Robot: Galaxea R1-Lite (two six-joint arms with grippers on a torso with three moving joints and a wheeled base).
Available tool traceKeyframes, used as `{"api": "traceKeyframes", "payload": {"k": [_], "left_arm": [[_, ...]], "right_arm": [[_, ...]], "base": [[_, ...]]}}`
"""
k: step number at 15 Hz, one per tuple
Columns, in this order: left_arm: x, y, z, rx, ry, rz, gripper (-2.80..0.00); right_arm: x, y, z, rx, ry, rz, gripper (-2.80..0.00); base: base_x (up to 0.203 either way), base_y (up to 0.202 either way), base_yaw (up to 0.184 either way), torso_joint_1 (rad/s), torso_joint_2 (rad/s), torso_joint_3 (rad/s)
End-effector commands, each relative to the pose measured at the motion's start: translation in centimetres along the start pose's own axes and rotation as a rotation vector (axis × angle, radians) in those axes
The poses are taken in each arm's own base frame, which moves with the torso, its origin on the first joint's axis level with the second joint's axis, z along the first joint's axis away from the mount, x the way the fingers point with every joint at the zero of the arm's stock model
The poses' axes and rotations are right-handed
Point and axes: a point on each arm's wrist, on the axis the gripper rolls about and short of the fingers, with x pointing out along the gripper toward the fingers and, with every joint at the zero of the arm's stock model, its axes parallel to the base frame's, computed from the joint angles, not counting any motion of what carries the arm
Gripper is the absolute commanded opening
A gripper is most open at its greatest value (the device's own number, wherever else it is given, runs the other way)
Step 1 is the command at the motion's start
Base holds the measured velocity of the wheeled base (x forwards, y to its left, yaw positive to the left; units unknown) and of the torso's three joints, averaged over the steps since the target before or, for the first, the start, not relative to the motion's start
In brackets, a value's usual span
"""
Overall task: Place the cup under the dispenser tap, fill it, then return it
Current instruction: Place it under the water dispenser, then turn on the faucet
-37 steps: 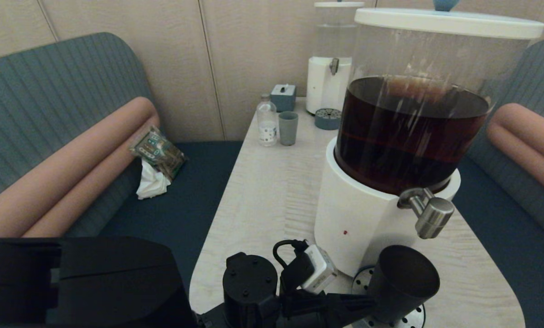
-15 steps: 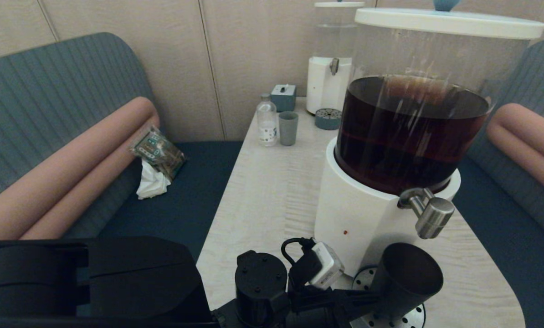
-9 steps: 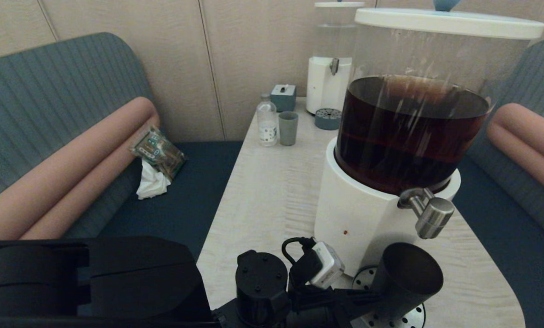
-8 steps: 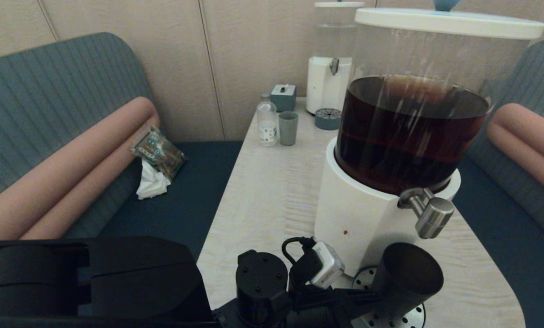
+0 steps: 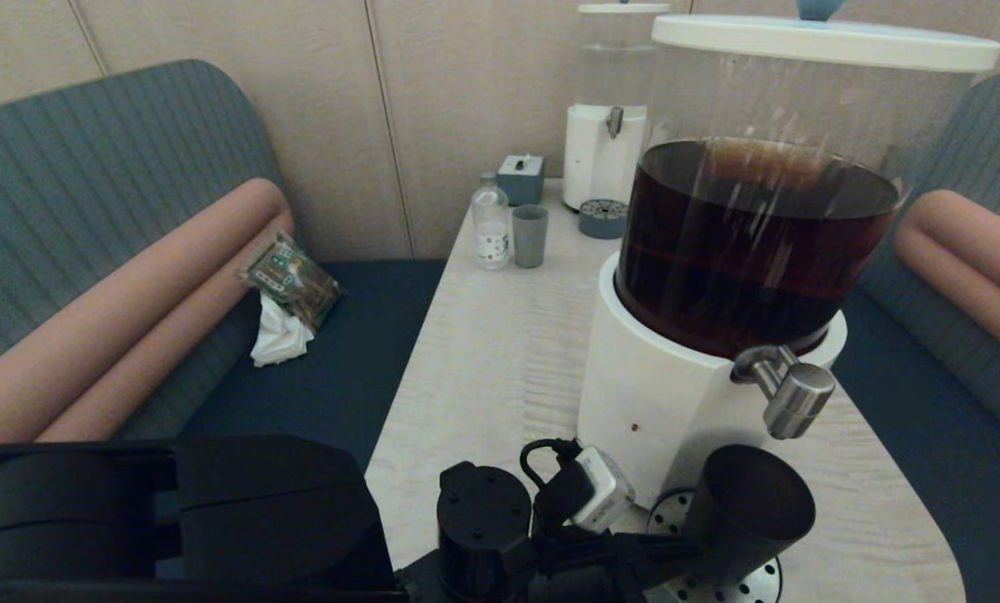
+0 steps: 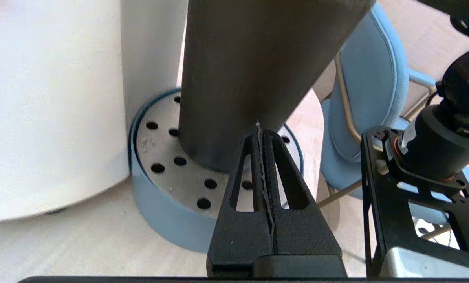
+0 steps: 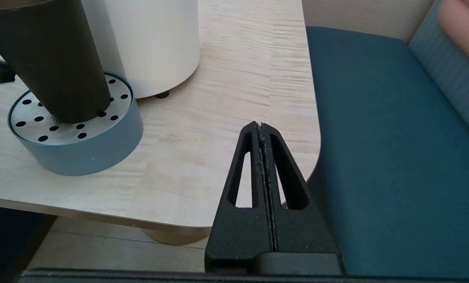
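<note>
Left gripper is sitting low at the near table edge, touching the cup; cup is standing upright on the drip tray, below and just nearer than the dispenser tap. Left wrist: fingers are pressed together, empty, tips meeting the cup's wall; white dispenser base is crowding alongside. Right wrist: right gripper is likewise pressed together, parked off the table corner, farther away.

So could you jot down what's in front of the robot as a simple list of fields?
cup: black, upright on the drip tray, below the tap
dispenser: white base, dark brown drink
left end effector: shut, tip at the cup's side, not holding it
right end effector: shut, off the table's near corner
far end: grey-green cup, small bottle
</note>
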Motion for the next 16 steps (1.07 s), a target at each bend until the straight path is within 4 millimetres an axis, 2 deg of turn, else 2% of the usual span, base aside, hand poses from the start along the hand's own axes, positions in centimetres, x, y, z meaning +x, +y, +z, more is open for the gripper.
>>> {"api": "traceKeyframes", "payload": {"k": [1, 5, 7, 12, 16], "left_arm": [[-0.4, -0.2, 0.1, -0.002, 0.000, 0.002, -2.80], [-2.2, -1.2, 1.4, -0.002, -0.008, 0.008, -2.80], [-3.8, -2.0, 2.3, -0.003, -0.012, 0.010, -2.80], [-10.8, -4.5, 5.8, -0.010, -0.088, 0.099, -2.80], [-17.8, -4.6, 9.5, -0.017, -0.301, 0.332, -2.80]], "right_arm": [[0.0, 0.0, -0.2, 0.000, 0.004, 0.000, -2.80], [0.0, 0.0, -0.2, 0.000, 0.002, 0.001, -2.80], [0.0, 0.0, -0.2, 0.000, 0.004, 0.000, -2.80], [0.0, 0.0, -0.2, 0.000, 0.004, 0.000, -2.80], [0.0, 0.0, -0.2, 0.000, 0.002, 0.002, -2.80]], "base": [[0.000, 0.000, 0.000, 0.000, 0.00, 0.000], [0.000, 0.000, 0.000, 0.000, 0.00, 0.000], [0.000, 0.000, 0.000, 0.000, 0.00, 0.000], [0.000, 0.000, 0.000, 0.000, 0.00, 0.000], [0.000, 0.000, 0.000, 0.000, 0.00, 0.000]]}}
